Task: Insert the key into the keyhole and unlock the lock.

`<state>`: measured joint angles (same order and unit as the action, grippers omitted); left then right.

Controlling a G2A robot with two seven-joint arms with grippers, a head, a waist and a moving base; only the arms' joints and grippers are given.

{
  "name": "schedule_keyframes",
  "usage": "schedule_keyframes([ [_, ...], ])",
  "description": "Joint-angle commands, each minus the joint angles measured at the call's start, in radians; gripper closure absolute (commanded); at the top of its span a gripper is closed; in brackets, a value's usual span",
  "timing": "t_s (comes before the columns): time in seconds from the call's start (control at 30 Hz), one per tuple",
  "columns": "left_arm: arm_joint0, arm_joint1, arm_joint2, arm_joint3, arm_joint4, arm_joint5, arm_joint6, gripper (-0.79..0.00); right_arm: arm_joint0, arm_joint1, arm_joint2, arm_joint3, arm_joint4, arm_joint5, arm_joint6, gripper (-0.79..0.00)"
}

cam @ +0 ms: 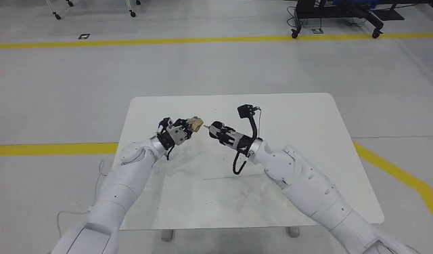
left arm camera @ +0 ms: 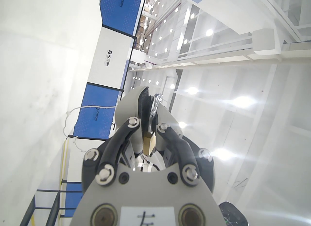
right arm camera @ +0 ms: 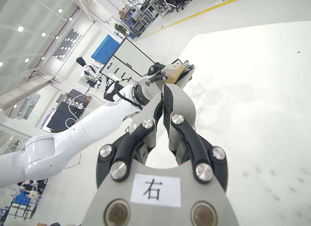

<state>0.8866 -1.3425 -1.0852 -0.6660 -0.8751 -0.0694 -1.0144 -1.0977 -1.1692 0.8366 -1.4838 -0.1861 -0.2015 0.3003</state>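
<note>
Above the table (cam: 304,118), lock (cam: 195,124) points toward right pincer (cam: 214,129).

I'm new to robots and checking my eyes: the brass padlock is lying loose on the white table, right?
Not quite: the brass padlock is gripped in the left arm's jaws, held above the white table, not lying loose on it. The right wrist view shows it.
</note>
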Motion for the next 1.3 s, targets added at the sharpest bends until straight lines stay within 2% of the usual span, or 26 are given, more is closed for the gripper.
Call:
schedule_keyframes([
  [0.0, 0.002, -0.001, -0.003, -0.001, -0.021, 0.043, -0.016, 0.000, -0.001, 0.000, 0.001, 0.000, 0.003, 0.001, 0.001, 0.000],
  [0.23, 0.004, 0.000, -0.003, -0.004, -0.018, 0.040, -0.009, 0.000, -0.001, 0.000, 0.001, 0.000, 0.003, 0.001, 0.001, 0.000],
  [0.4, 0.040, 0.008, -0.018, -0.078, 0.025, 0.004, 0.071, 0.000, -0.013, -0.004, 0.002, -0.007, 0.032, 0.010, 0.013, 0.000],
  [0.63, 0.081, 0.016, -0.038, -0.153, 0.065, -0.016, 0.135, 0.000, 0.005, -0.033, -0.012, 0.022, 0.138, 0.134, -0.016, 0.000],
  [1.07, 0.132, 0.025, -0.063, -0.243, 0.150, -0.097, 0.228, 0.000, 0.016, -0.070, -0.020, 0.051, 0.179, 0.157, -0.083, 0.000],
  [1.27, 0.150, 0.024, -0.072, -0.273, 0.159, -0.107, 0.274, 0.000, 0.013, -0.084, -0.032, 0.052, 0.170, 0.167, -0.094, 0.000],
])
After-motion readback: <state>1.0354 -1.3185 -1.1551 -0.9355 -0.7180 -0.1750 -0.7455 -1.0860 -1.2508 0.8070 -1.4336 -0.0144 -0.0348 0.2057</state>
